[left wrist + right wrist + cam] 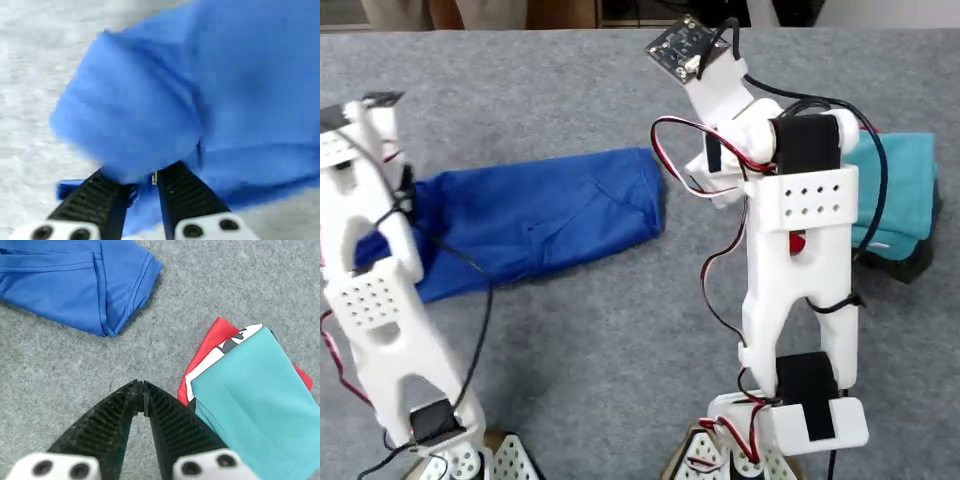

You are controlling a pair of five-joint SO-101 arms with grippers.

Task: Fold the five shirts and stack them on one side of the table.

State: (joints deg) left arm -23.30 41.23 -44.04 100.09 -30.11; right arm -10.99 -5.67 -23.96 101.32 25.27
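One grey table (570, 340) is being partly covered on its left by a blue shirt (540, 220), and a teal shirt (905, 195) is being carried atop other folded shirts (214, 340) at its right edge. The blue shirt is being pinched by the left gripper (147, 177); the right gripper (143, 390) is being held closed, empty, above the table.

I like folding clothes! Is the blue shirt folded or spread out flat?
Partly folded: the blue shirt lies doubled into a long strip, and the left gripper pinches one end.

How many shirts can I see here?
4: a blue shirt on the left; teal, white and red stacked on the right. More may hide beneath.
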